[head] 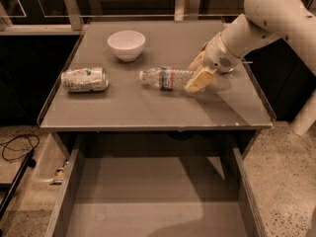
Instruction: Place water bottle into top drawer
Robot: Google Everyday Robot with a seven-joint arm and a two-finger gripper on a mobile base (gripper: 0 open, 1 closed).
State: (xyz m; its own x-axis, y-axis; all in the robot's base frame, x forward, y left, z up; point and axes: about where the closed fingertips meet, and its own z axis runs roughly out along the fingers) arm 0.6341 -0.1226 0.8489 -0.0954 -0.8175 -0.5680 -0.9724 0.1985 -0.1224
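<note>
The water bottle (pixel 165 78) lies on its side in the middle of the grey tabletop (pixel 148 107), white cap to the left. My gripper (pixel 191 77) reaches in from the right and sits around the bottle's base end. One cream finger is in front of the bottle and one behind it, both pressed against it. The bottle still rests on the table. The top drawer (pixel 148 206) is pulled out below the table's front edge, with nothing on its flat grey bottom.
A crushed silver-green can (pixel 85 79) lies at the table's left. A white bowl (pixel 127 44) stands at the back left. My white arm (pixel 266 19) crosses the right rear of the table. A cable (pixel 15 149) lies on the floor at the left.
</note>
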